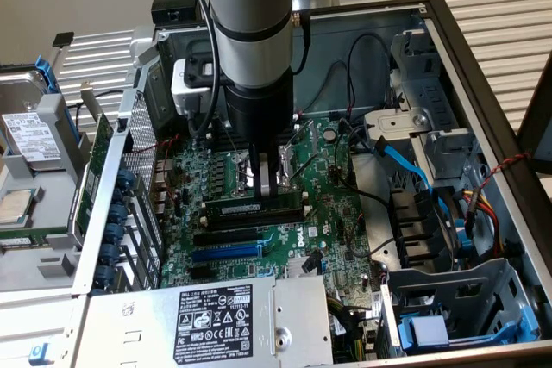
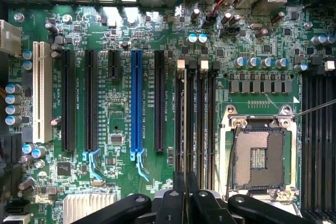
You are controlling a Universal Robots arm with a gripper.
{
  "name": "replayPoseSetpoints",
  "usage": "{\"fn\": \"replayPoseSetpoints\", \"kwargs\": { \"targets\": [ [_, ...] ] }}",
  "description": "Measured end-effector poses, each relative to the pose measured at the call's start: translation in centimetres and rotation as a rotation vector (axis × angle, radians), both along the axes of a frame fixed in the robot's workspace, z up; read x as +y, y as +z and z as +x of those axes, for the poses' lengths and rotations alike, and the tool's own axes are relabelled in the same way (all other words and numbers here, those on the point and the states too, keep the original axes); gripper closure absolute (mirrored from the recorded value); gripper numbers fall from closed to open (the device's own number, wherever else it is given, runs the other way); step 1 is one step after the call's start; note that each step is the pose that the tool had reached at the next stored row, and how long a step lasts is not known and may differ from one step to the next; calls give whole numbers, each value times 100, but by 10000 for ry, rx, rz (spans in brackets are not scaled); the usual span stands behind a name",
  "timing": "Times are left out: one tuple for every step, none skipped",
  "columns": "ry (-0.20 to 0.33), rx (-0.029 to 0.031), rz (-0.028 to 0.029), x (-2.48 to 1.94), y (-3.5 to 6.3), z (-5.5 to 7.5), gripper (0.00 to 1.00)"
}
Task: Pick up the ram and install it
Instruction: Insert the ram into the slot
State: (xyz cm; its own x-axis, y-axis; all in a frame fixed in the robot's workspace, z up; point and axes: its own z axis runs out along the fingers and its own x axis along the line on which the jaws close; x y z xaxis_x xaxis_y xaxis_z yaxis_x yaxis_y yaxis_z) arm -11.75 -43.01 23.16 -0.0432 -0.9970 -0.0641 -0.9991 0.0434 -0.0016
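Observation:
The ram [image 1: 241, 209] is a long narrow stick with a white sticker. It stands on edge in one of the black memory slots [image 2: 200, 119], beside the CPU socket [image 2: 257, 156]. In the wrist view the ram [image 2: 186, 114] shows only as a thin pale edge running away from the fingers. My gripper [image 1: 266, 189] comes straight down onto the stick near its middle. Its two fingers [image 2: 178, 198] are pressed close together over the stick's top edge, so the gripper [image 2: 185, 195] is shut on it.
The blue expansion slot [image 2: 137, 103] and black slots lie parallel beside the memory slots. The case holds a power supply [image 1: 216, 316], a drive cage [image 1: 466, 299] and a blue cable [image 1: 405, 161]. Outside the case, a hard drive [image 1: 30, 135] lies on the exterior view's left.

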Motion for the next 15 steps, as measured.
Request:
{"fn": "replayPoseSetpoints", "kwargs": {
  "targets": [
    [0, 0, -1, 0, 0, 0, 87],
    [-2, -1, 1, -1, -1, 0, 87],
    [-1, 0, 0, -1, -1, 0, 87],
    [-1, -1, 1, -1, -1, 0, 87],
    [-1, 0, 0, -1, -1, 0, 87],
    [-1, 0, 0, -2, -1, 0, 87],
    [0, -1, 1, -4, -1, 0, 87],
    [-1, 0, 1, -5, -1, 0, 87],
    [-1, -2, 0, -6, -1, 0, 87],
    [-1, -4, 1, -8, -1, 0, 87],
    [0, -5, 1, -8, -1, 0, 87],
    [-1, -5, 0, -8, -1, 0, 87],
    [-1, -5, 0, -8, -1, 0, 87],
    [-1, -5, 0, -9, -1, 0, 87],
    [-1, -6, 2, -11, -2, 0, 87]
  ]
}}
